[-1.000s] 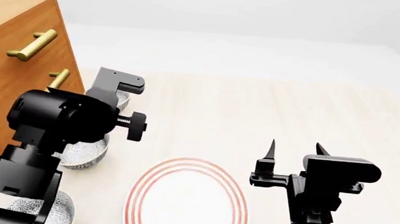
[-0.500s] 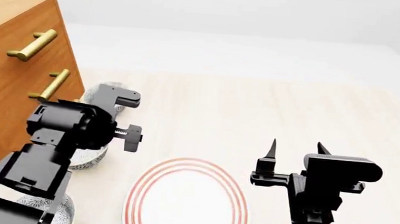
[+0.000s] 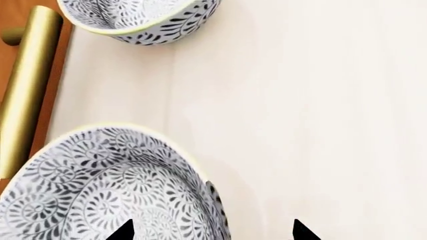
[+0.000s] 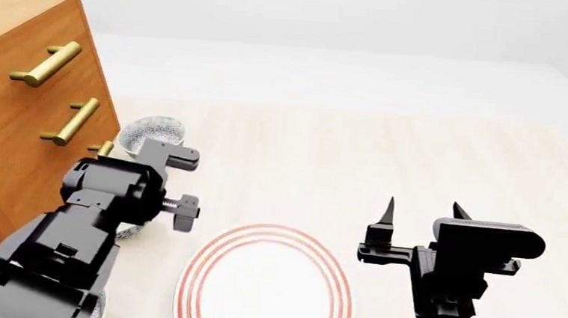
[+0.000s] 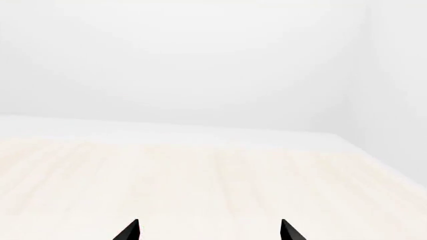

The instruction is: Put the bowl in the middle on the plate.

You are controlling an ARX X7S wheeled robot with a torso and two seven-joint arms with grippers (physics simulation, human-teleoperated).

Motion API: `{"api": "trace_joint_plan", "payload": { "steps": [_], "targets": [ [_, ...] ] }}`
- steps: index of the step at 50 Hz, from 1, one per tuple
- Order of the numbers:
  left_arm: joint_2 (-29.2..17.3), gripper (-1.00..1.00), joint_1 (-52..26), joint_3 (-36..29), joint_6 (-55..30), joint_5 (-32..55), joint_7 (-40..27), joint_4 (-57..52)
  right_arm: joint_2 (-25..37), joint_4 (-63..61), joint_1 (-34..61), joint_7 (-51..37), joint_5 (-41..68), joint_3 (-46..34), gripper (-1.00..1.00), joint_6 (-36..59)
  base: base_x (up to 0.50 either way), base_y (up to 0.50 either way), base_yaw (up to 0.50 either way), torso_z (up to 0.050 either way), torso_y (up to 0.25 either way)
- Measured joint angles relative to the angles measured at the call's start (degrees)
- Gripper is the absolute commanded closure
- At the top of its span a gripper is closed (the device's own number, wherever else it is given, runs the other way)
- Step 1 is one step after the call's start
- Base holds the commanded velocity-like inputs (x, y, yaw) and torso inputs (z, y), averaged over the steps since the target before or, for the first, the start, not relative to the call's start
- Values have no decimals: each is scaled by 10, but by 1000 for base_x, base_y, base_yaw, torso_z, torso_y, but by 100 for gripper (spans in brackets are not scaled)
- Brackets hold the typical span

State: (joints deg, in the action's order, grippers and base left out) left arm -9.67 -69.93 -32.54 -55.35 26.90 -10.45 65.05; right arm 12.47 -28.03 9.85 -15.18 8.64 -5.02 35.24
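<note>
The left gripper (image 3: 210,232) hangs directly over the near rim of the bowl (image 3: 100,185), and that is the relation the grasp depends on: in the left wrist view one black fingertip (image 3: 123,231) sits over the patterned inside of the bowl while the other shows over bare tabletop (image 3: 320,110), so the jaws stand spread and straddle the bowl's wall with nothing between them yet. Whether the tips already touch the rim cannot be told. A second, identical bowl (image 3: 143,20) lies farther out along the line of the brass drawer handle (image 3: 27,85), well apart from the one under the fingers. From the head view the left arm covers the middle bowl almost completely; only the far bowl (image 4: 153,131) shows beyond it, close to the wooden dresser (image 4: 17,110). The plate (image 4: 265,285) with its red rings lies on the robot's right of the left gripper, between the two arms, and is bare. The right gripper (image 4: 421,210) stands spread and empty beside the plate, pointing out over open table, well away from any bowl. The left arm is plainly the nearer one, and by my judgement the next move calls for a short descent and a close on the rim.
</note>
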Motion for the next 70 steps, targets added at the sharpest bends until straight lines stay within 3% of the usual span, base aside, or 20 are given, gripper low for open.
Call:
{"api": "trace_joint_plan", "payload": {
  "steps": [8,9,29,57,70],
  "targets": [
    [9,-100,-7,-7,12,-8,10,34,1,-1,1,-4,2,0,-100,2,0,0,0,0,1],
    [9,100,-7,-8,13,-9,11,37,2,-1,1,-4,2,0,-100,3,0,0,0,0,0],
    [-19,100,27,5,-33,11,-21,-77,4,1,5,-11,6,-4,-100,2,0,0,0,0,0],
    [-100,100,92,65,-186,101,-112,-482,8,-8,6,-19,14,-5,-100,-2,0,0,0,0,0],
    [-128,100,144,70,-288,200,-160,-730,9,-6,7,-24,18,-2,-100,-2,0,0,0,0,0]
  ]
}}
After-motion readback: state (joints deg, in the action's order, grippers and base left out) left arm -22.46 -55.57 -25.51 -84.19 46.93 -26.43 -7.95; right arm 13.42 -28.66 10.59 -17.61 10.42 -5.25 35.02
